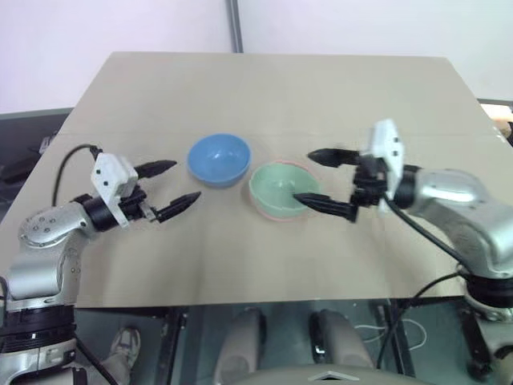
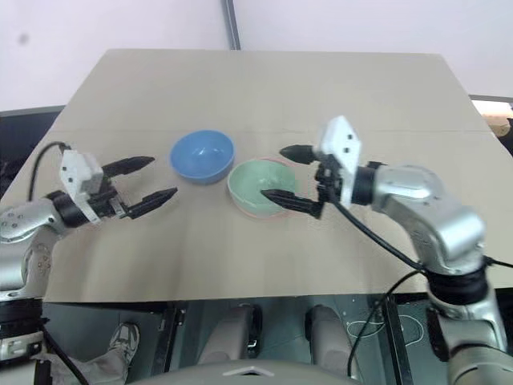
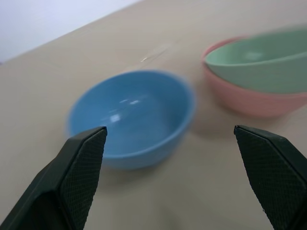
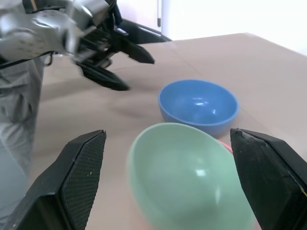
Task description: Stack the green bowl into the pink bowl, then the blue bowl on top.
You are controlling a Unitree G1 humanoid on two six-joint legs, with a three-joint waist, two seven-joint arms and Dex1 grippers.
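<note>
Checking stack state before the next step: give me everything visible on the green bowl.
The green bowl is small, round, pale mint, smooth and plain, plastic by its look. It sits nested in the pink bowl, upright but tilted, one side riding higher, with pink rim showing beneath. It is empty. The blue bowl stands beside it, apart. The open right gripper flanks it; the fingers do not appear to touch it.

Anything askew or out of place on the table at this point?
Yes: the green bowl sits tilted inside the pink bowl, one side of its rim riding higher. The blue bowl stands upright beside them.
</note>
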